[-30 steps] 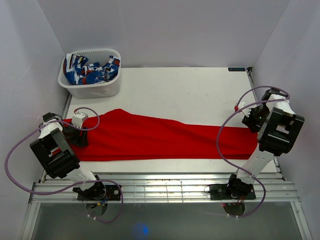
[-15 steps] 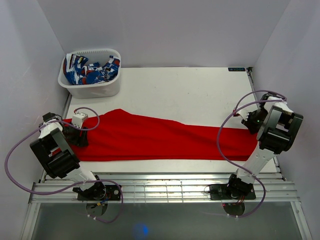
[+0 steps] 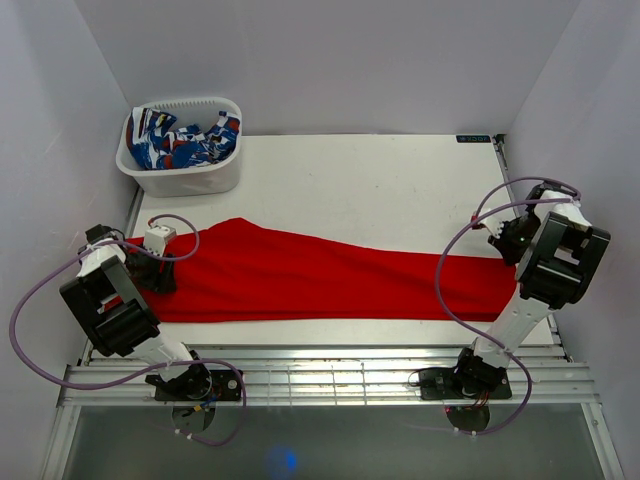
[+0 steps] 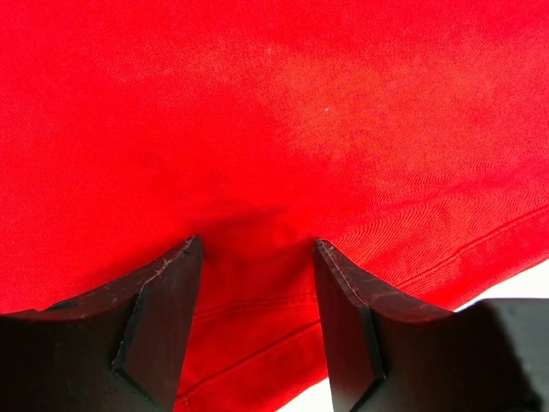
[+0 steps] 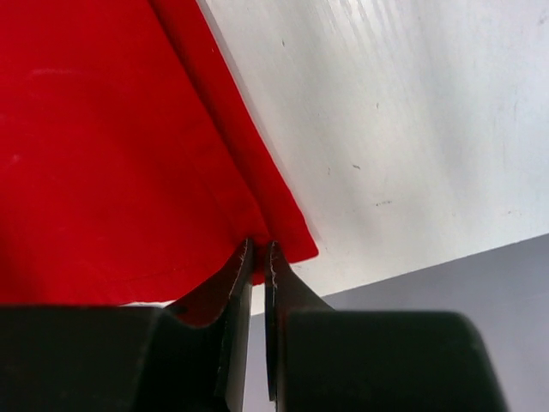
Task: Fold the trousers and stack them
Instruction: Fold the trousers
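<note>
Right end effector (image 5: pixel 260 249), open a second ago, has closed and now pinches the hem corner of the trousers (image 3: pixel 300 275). Left end effector (image 4: pixel 253 249) rests open on their other end. The trousers lie stretched across the white tabletop (image 3: pixel 380 180), enclosed by pale walls (image 3: pixel 330 60).

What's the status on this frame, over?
Right gripper shut on a leg-end corner of the trousers. Left gripper open, pressed on the other end. Trousers stretched lengthwise across the table. Only the basket, far left, apart from them.
</note>
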You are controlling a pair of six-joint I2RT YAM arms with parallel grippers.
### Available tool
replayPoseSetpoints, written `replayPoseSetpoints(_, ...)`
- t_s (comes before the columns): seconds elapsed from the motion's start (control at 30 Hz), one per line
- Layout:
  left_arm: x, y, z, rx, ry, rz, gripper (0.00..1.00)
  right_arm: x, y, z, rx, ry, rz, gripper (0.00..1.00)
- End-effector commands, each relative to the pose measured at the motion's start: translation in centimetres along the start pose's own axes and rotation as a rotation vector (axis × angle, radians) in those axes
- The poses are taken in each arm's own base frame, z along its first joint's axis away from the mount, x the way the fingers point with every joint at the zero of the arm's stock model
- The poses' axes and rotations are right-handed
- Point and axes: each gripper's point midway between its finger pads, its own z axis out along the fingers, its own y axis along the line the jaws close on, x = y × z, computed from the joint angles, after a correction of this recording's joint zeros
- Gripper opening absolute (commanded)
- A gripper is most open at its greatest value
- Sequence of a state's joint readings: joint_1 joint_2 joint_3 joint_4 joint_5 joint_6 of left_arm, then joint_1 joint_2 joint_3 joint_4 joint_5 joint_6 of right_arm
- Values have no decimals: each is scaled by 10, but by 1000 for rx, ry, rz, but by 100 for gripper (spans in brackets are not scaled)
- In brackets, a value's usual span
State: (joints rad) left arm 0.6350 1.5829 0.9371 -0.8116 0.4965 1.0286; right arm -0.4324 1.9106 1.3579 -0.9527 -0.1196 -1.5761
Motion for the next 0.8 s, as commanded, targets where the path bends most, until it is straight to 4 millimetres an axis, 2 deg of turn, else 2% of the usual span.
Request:
replayPoseSetpoints(0.0, 11, 0, 3, -7, 42, -12, 65, 8, -9, -20, 37, 9, -1, 8)
replayPoseSetpoints(0.23, 11, 1, 4, -9, 41, -18, 65, 9, -10, -15, 33, 0, 5, 8)
replayPoseSetpoints(0.47, 9, 3, 2, -17, 36, -14, 67, 9, -23, -10, 74, 2, 20, 8)
replayPoseSetpoints(0.57, -8, -1, -5, 12, -21, -16, 75, 3, -23, -19, 93, -10, 31, 42)
replayPoseSetpoints(0.6, -17, -2, -9, 23, -45, -9, 76, -1, -23, -22, 102, -30, 34, 65)
replayPoseSetpoints(0.63, -26, -4, -14, 31, -69, -10, 78, -6, -23, -33, 123, -40, 35, 80)
replayPoseSetpoints(0.67, -46, -6, -22, 51, -111, 6, 79, -10, -23, -39, 134, -63, 40, 85)
replayPoseSetpoints(0.77, -81, -14, -38, 67, -164, 52, 80, -28, -16, -66, 147, -130, 64, 87)
